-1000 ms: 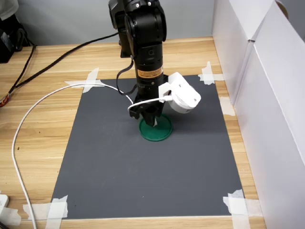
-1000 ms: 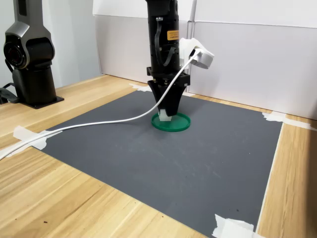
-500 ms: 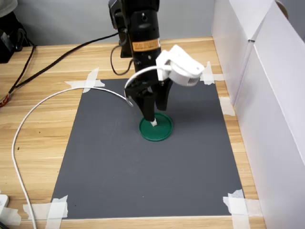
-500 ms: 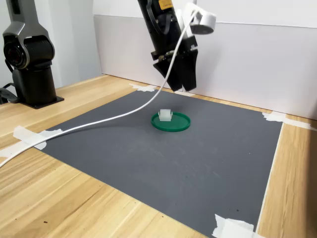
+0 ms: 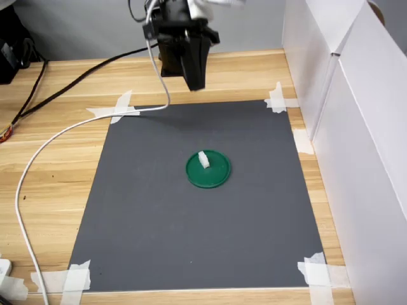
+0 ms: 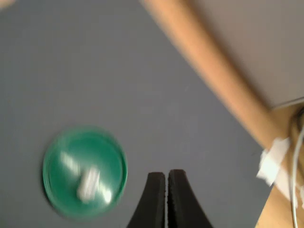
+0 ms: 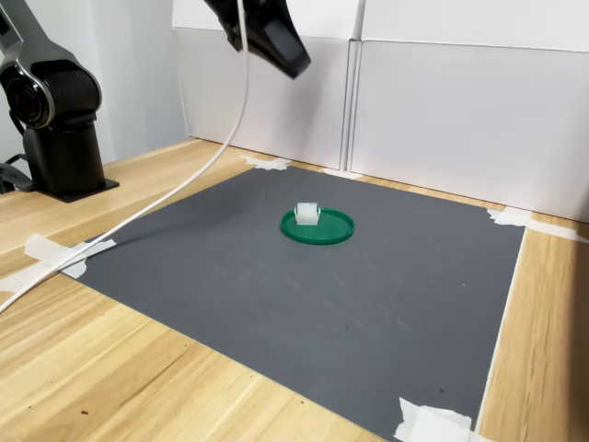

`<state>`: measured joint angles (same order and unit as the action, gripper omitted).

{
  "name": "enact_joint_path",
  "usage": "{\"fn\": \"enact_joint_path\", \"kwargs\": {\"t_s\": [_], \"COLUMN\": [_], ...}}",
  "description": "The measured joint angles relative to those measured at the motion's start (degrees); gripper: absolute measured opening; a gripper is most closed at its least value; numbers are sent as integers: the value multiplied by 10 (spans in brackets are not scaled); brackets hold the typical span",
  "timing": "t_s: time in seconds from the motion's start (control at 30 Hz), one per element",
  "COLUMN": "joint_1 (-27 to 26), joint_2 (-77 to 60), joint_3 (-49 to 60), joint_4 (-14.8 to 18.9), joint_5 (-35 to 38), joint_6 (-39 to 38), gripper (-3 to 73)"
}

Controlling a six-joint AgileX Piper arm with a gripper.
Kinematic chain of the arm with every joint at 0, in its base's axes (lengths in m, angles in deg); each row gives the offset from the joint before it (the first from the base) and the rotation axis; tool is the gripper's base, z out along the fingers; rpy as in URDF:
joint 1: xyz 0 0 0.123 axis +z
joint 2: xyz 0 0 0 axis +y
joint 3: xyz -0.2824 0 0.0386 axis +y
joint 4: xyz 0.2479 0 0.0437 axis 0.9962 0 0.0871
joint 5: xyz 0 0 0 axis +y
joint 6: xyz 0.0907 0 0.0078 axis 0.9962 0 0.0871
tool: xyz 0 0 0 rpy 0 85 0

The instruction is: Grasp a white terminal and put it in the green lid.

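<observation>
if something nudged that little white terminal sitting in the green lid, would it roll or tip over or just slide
The white terminal looks blocky, not round, so it would probably slide or tip rather than roll. It is tiny and likely very light. The green lid has a low raised rim, which might stop it sliding out.

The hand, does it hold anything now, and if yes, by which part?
Nothing is held. The hand is shut and empty, raised above the mat; the white terminal lies in the green lid.
</observation>
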<state>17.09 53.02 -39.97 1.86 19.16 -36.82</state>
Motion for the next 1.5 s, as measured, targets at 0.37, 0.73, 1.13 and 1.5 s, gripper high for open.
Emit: {"fn": "enact_joint_path", "kwargs": {"t_s": [0.37, 0.73, 1.13, 1.5], "joint_1": [-24, -154, -190, -190], "joint_2": [-215, -351, -509, -536], "joint_3": [69, 187, 310, 341], "joint_4": [32, 32, 32, 32], "joint_5": [6, 8, 12, 18], "joint_6": [250, 350, 353, 354], "gripper": [-14, -15, -15, -15]}}
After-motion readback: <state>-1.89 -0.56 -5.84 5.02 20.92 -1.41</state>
